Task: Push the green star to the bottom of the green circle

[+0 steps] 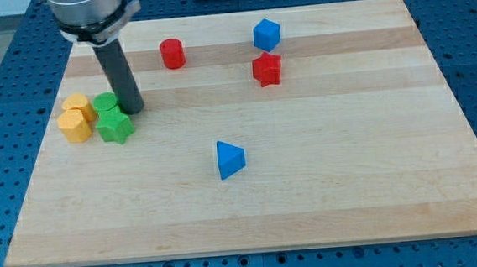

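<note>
The green star [115,126] lies at the view's left side of the wooden board [310,196]. The green circle [104,103] sits just above it, touching it. My tip [132,110] is right beside both, at the right of the green circle and at the upper right of the green star. The dark rod rises from there to the view's top left.
Two yellow blocks [76,118] sit touching the left of the green pair. A red cylinder [172,53], a blue hexagonal block [267,35] and a red star [267,69] lie near the view's top. A blue triangle [229,159] lies mid-board.
</note>
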